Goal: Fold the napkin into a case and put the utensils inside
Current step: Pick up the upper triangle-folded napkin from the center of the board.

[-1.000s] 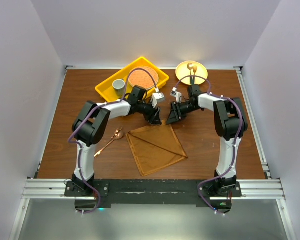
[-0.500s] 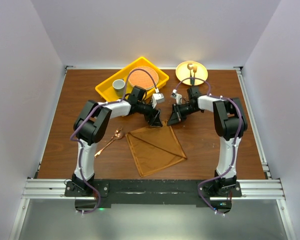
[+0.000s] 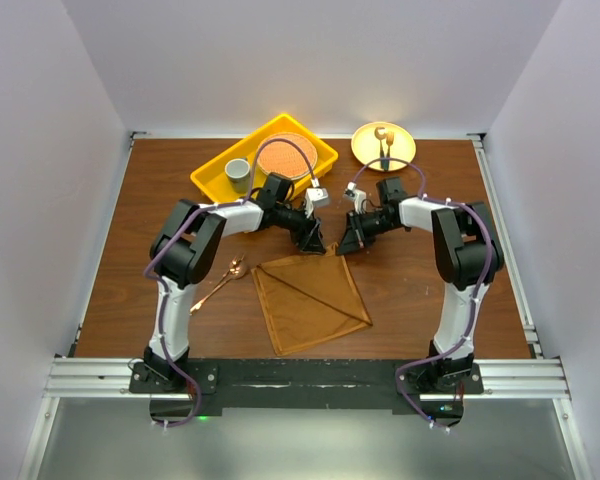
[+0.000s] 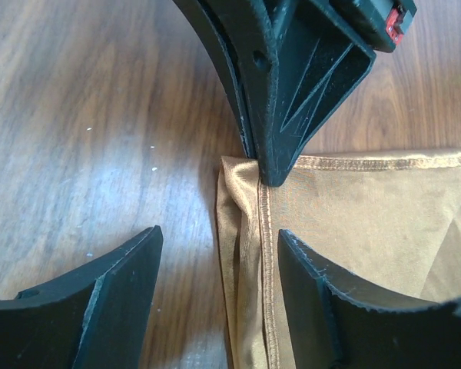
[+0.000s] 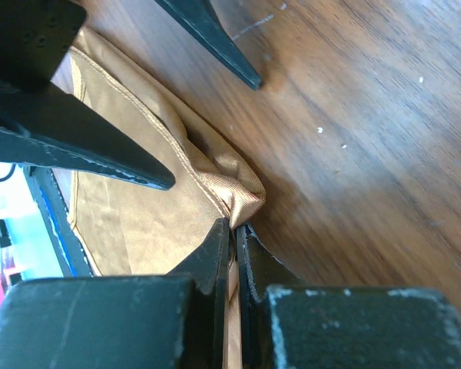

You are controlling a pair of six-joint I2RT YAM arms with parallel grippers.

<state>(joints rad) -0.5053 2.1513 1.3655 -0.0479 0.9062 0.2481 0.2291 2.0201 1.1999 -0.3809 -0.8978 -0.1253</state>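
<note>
We are folding: right end effector pinches the napkin corner, left end effector open astride it, should close next

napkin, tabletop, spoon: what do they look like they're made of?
Napkin: woven cloth, rust-brown with a slight sheen. It has a stitched hem and soft bunched folds at the corner.
Tabletop: wood or wood-look laminate, brown, semi-gloss. Grain streaks show, but I cannot tell which of the two it is.
Spoon: probably metal, copper-coloured and polished. It glints in the top view, though it is small there.
</note>
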